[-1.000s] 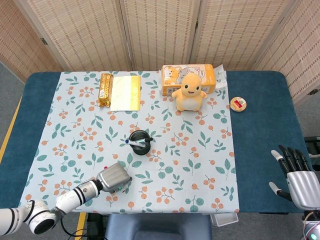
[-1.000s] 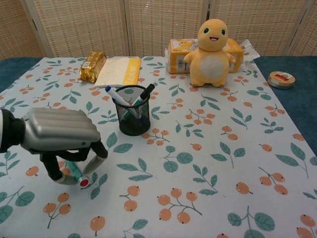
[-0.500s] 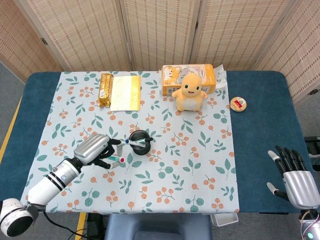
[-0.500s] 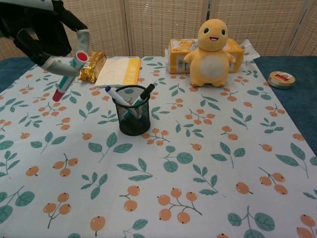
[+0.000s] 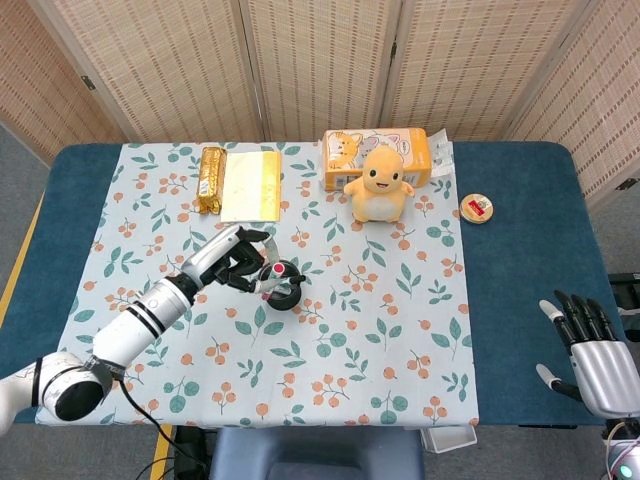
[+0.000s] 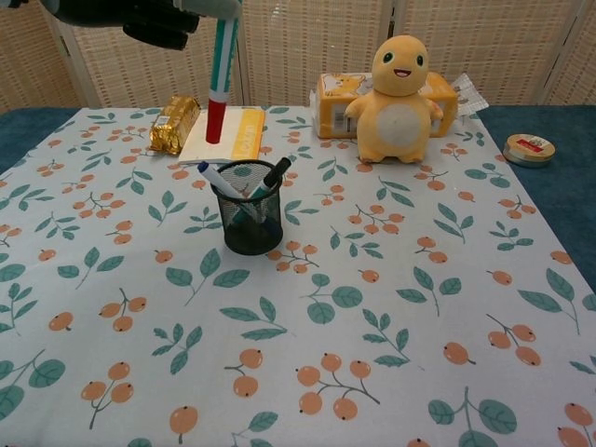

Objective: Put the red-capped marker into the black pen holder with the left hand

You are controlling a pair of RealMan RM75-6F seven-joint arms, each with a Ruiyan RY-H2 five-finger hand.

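We see the red-capped marker (image 6: 219, 79) hanging cap-down above the black pen holder (image 6: 249, 220), clamped in the left hand (image 5: 235, 262). No lettering legible on it. Right hand (image 5: 590, 350) over the table's right end, fingers spread, holding nothing.

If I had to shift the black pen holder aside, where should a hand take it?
Grip the black pen holder low around its mesh wall, from the near or right side. It stands upright, pens lean out over its rim, and the left hand holds the red-capped marker above it.
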